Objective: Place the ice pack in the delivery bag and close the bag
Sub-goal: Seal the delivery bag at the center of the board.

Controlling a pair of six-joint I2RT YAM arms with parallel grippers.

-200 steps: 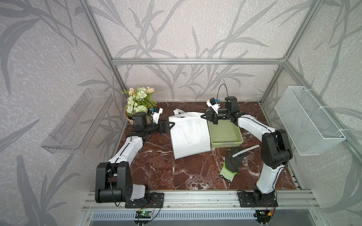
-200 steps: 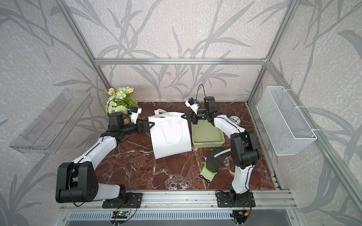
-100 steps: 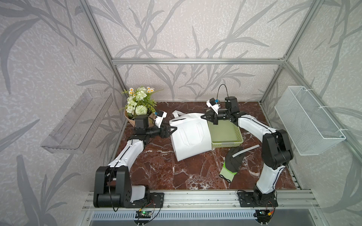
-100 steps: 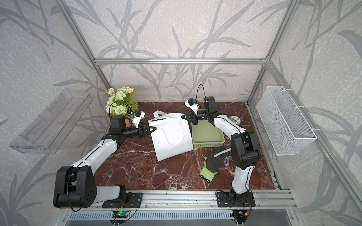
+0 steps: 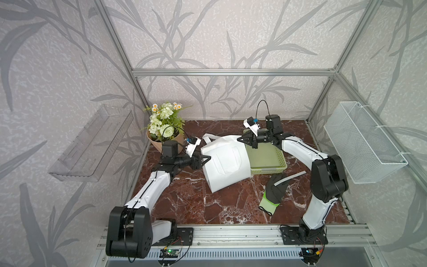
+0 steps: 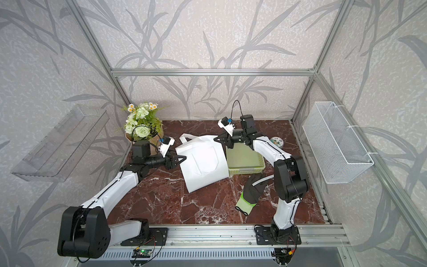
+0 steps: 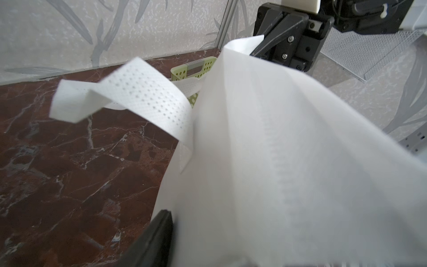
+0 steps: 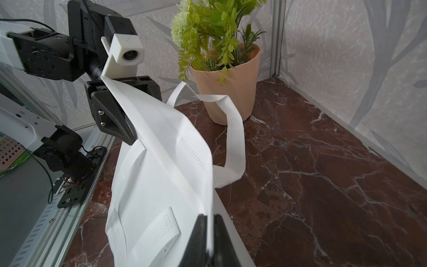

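The white bag (image 5: 227, 161) sits in the middle of the counter (image 5: 184, 203). Its bottom end rests on the red marble toward the front, and its mouth end is raised toward the back, slung between the two arms. In both top views its right side overlaps the left edge of the green basket (image 5: 269, 170); whether the two touch cannot be told. The right claw (image 8: 208, 222) is pressed together on the bag's rim, with the white fabric nipped between its black fingers, as its wrist view shows up close. The left claw (image 5: 207, 158) is at the opposite upper corner. The rim runs in between its jaws, but they do not clamp it. One strap (image 8: 233, 129) loops loose from the mouth out above the counter, near the potted plant (image 5: 165, 124) in the back left corner. A black glove (image 5: 276, 190) with a green cuff lies on the counter in front of the basket, apart from the bag
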